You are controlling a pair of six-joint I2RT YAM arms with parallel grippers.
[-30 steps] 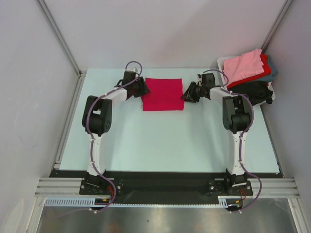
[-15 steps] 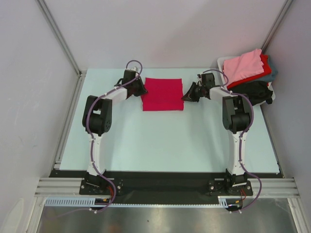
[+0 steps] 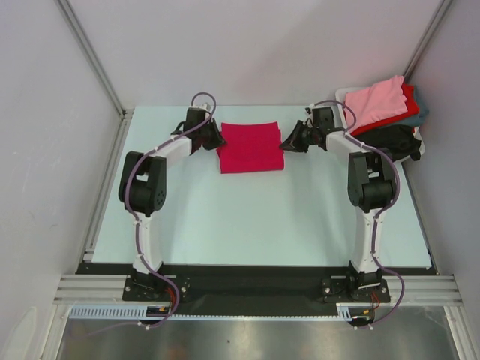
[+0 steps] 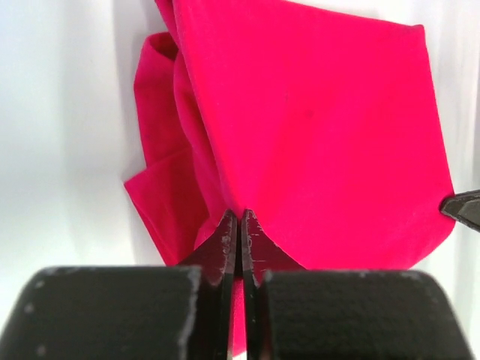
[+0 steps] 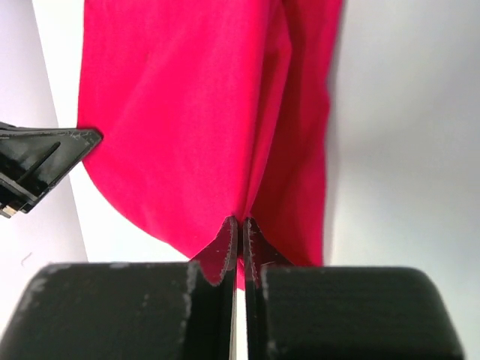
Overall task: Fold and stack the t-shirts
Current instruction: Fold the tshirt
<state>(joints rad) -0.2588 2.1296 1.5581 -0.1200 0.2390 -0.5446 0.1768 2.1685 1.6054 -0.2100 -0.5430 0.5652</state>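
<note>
Crimson t-shirt (image 3: 251, 148) folded rectangular (layered edges showing); surface smooth

I work in a robotics lab cell, not a home or a shop. Plain white panels (image 3: 255, 45) close me in on three sides, held by bare aluminium posts (image 3: 91, 56). The table (image 3: 255, 217) is a pale, unmarked slab. My left arm (image 3: 146, 187) and right arm (image 3: 367, 187) are bolted to an aluminium rail (image 3: 255, 289) at its near edge, with purple cables (image 3: 204, 97) looping along them and a slotted cable duct (image 3: 112, 311) below. The only homely things are a crimson t-shirt (image 3: 251, 148) and a white bin (image 3: 343, 96) heaped with more t-shirts (image 3: 379, 105).
</note>
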